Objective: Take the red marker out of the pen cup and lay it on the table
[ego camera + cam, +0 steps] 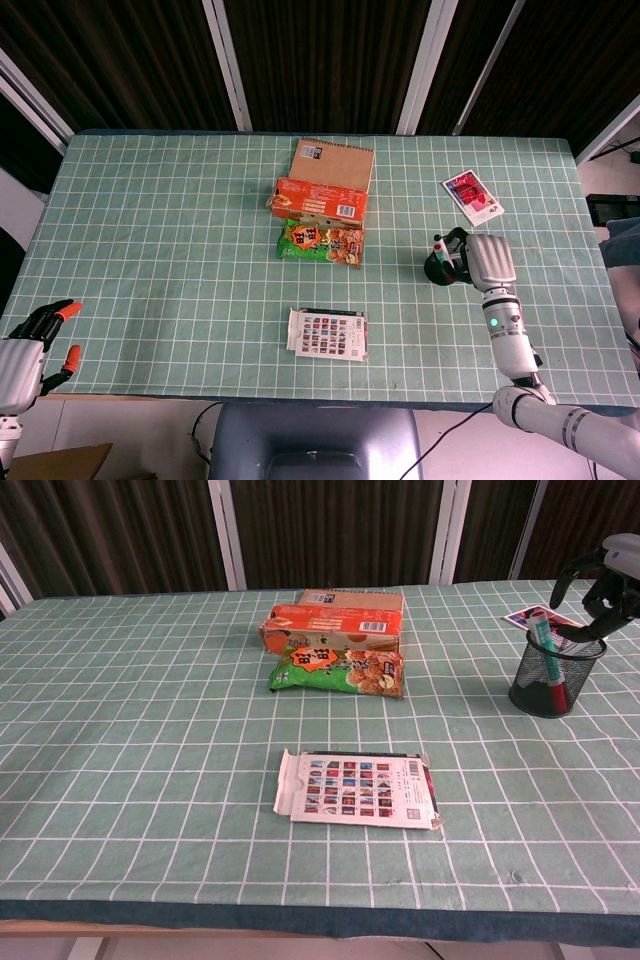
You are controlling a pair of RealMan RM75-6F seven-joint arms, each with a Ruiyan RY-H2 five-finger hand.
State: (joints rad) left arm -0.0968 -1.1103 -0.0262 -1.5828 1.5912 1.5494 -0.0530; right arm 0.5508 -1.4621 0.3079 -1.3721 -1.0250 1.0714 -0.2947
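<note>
A black mesh pen cup [556, 680] stands at the right of the green checked table, with the red marker [544, 642] leaning inside it, its top poking above the rim. My right hand [606, 584] hovers just above and to the right of the cup, its fingers curved and apart and holding nothing. One finger arches over the marker's top without touching it. From the head view the same hand [482, 262] sits right beside the cup [438, 270]. My left hand [30, 345] rests off the table's near left corner, fingers spread and empty.
An orange box [318, 198] with a brown notebook [336, 160] behind it and a green snack bag [322, 241] lie mid-table. A flat printed card box [327, 333] lies near the front edge. A red-and-white card [473, 195] lies behind the cup.
</note>
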